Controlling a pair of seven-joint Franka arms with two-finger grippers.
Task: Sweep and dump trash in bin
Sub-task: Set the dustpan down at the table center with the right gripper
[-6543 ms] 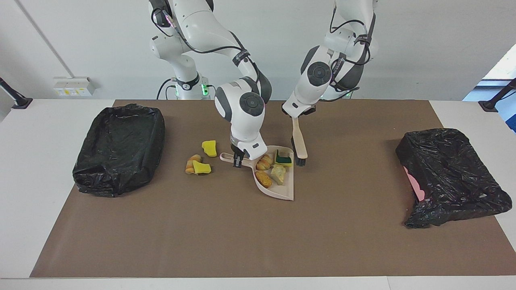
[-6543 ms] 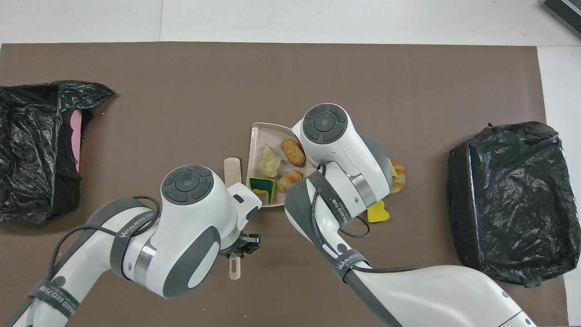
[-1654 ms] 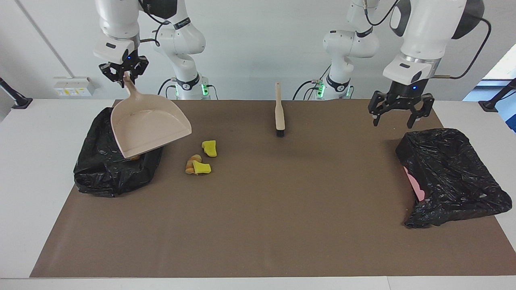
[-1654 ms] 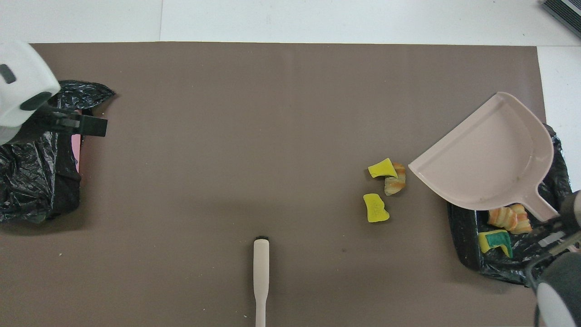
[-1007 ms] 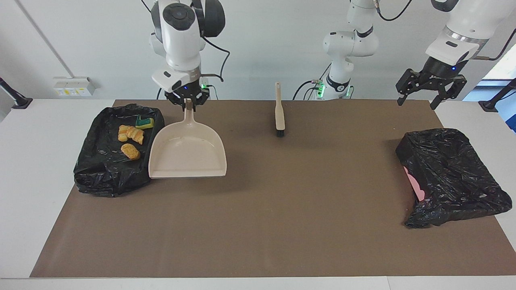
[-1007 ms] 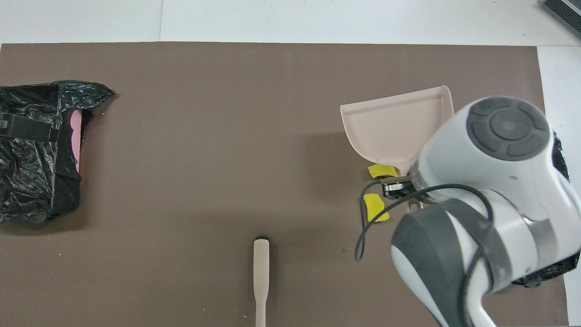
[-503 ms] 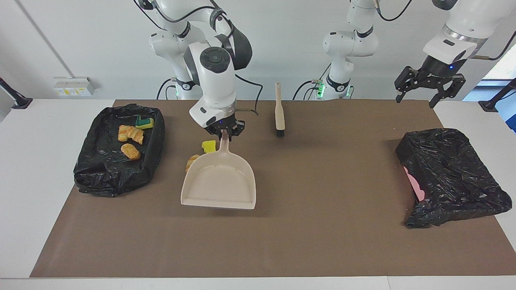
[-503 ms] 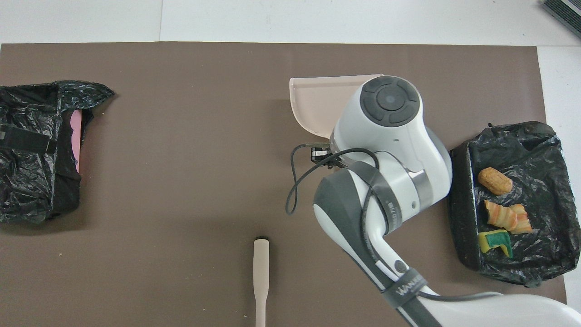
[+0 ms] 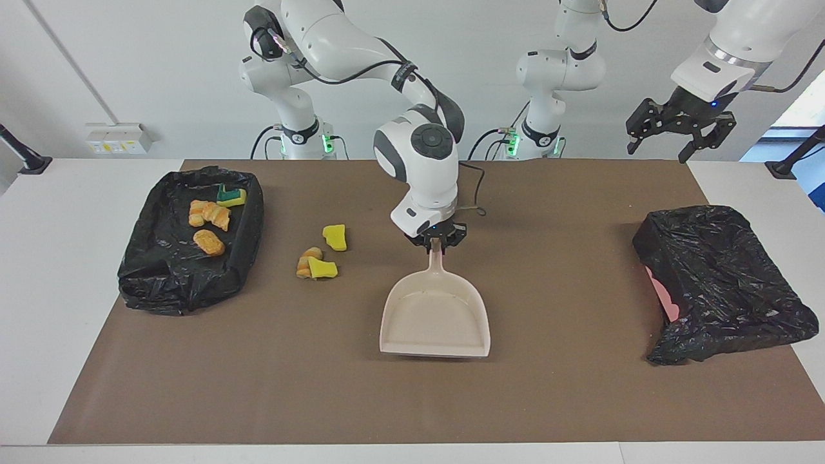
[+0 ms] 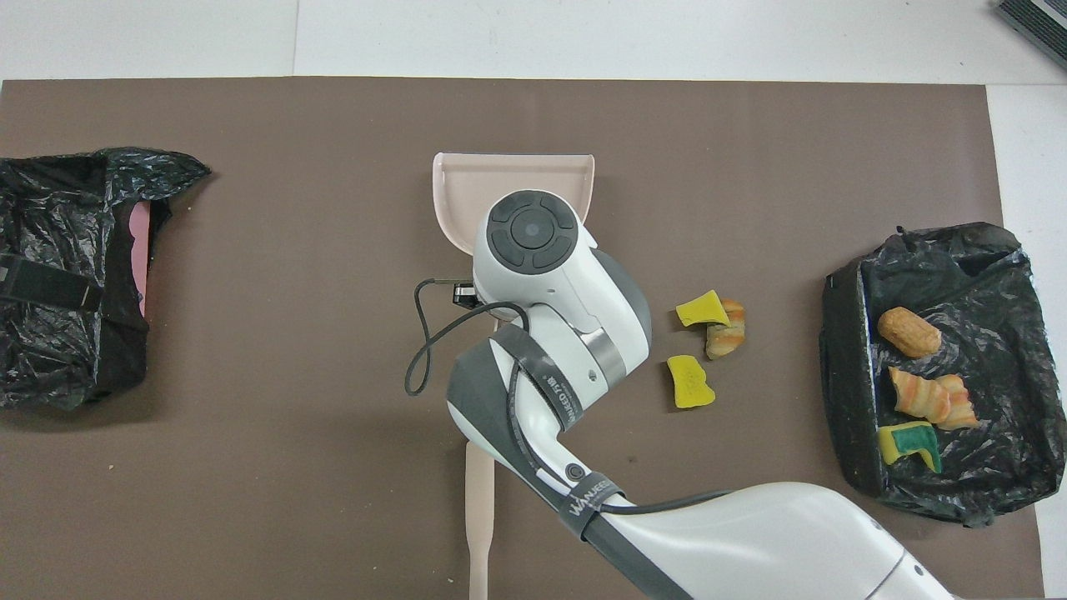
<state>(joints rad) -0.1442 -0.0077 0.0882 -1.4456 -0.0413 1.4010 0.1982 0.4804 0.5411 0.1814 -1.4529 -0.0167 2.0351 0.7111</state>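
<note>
My right gripper (image 9: 437, 244) is shut on the handle of the empty beige dustpan (image 9: 435, 316), which is held in the air above the middle of the mat, its open lip pointing away from the robots; the lip shows in the overhead view (image 10: 513, 175). Loose trash lies on the mat toward the right arm's end: a yellow sponge chunk (image 9: 334, 236), and a pastry lump with another yellow chunk (image 9: 314, 266). More trash lies in the black-lined bin (image 9: 161, 283): pastry lumps (image 9: 207, 214) and a green-backed sponge (image 9: 230, 194). My left gripper (image 9: 657, 151) is open and empty, raised high.
A second black-bagged bin (image 9: 722, 283) with pink showing stands at the left arm's end, below my left gripper. The beige brush handle (image 10: 479, 517) lies near the robots' edge, its bristle end hidden under my right arm. A brown mat (image 9: 412, 399) covers the table.
My right gripper has carried the empty dustpan from beside the loose trash to the middle of the mat and lowered it. My left gripper has risen a lot.
</note>
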